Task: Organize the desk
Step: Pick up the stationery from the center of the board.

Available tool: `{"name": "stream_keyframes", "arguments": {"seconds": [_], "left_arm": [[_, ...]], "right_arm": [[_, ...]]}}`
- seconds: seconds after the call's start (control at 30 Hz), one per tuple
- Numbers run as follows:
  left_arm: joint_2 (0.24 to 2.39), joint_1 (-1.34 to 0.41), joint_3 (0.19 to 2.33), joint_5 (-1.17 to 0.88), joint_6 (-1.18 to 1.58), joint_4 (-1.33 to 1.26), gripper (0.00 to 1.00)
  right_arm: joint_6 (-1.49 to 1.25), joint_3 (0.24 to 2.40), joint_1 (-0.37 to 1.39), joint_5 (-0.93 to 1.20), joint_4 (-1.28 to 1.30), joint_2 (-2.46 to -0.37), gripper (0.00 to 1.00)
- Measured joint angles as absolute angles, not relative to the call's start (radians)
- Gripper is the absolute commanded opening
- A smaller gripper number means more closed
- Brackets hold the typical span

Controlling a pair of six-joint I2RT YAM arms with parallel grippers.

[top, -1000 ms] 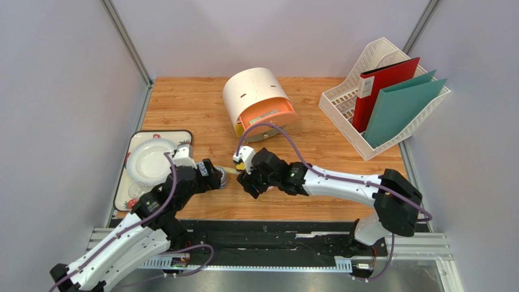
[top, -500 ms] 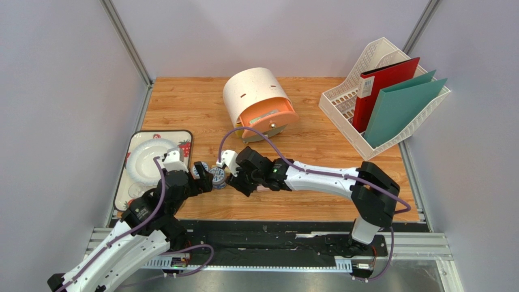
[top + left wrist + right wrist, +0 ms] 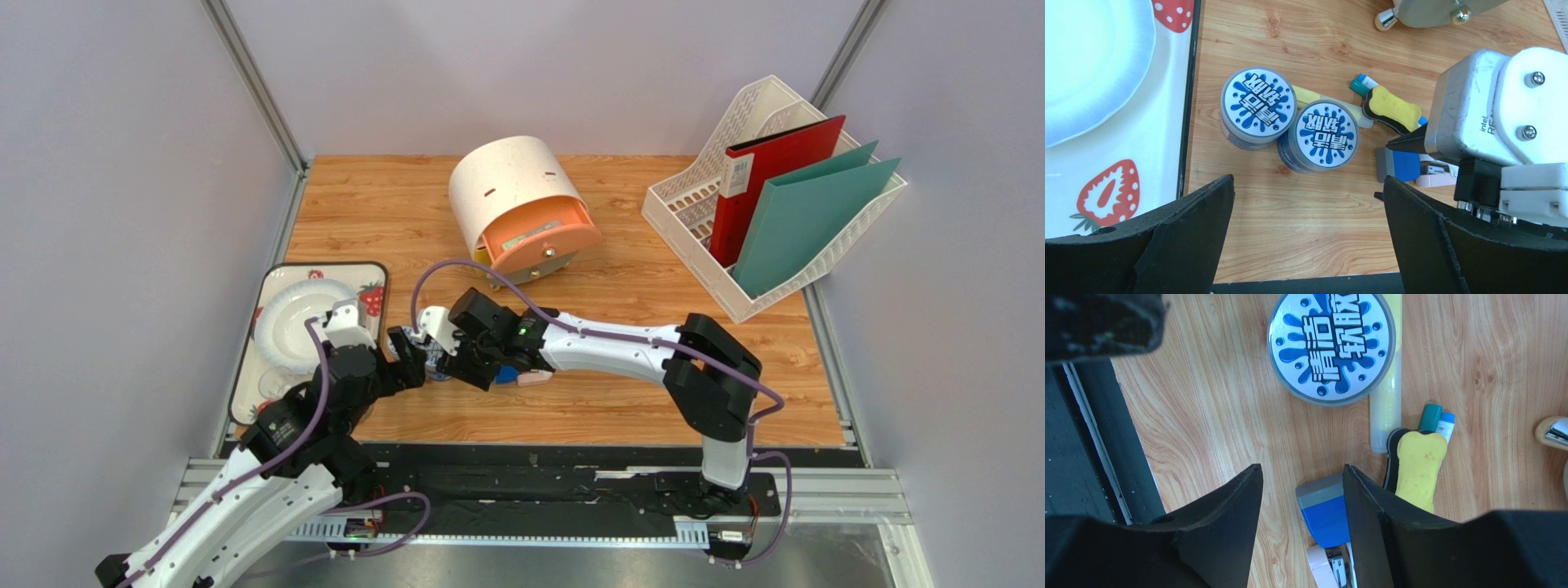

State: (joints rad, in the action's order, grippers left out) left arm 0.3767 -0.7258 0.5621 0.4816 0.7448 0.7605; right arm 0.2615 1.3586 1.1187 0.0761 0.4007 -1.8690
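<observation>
On the desk, near its front left, lies a small cluster. It holds two round tubs with blue-and-white lids, a yellow sponge, a pale yellow tube, markers, a blue-grey block and a pink stapler. My left gripper stands wide open over bare wood just in front of the tubs. My right gripper hovers open above the blue-grey block, which shows between its fingers beside the right one. In the top view the left gripper and the right gripper nearly meet.
A strawberry-print tray with a white plate sits at the left edge. A round cream drawer box with an orange drawer stands at the back middle. A white file rack holds a red folder and a teal folder.
The right arm has moved its gripper a little left and down over the cluster, its jaws a little narrower. The left gripper drew back slightly to the left, still wide open.
</observation>
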Motion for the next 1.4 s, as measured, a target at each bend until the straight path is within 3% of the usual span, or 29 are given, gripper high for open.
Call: {"name": "stream_keyframes", "arguments": {"seconds": [0.63,1.4], "left_arm": [[0.266,-0.726,0.568,0.567,0.773,0.824,0.99],[0.261,-0.726,0.581,0.607,0.772,0.834,0.99]], "right_arm": [[0.338,1.541,1.029,0.171,0.462,-2.044,0.58],[0.353,1.619,1.006,0.220,0.515,-2.165,0.43]]}}
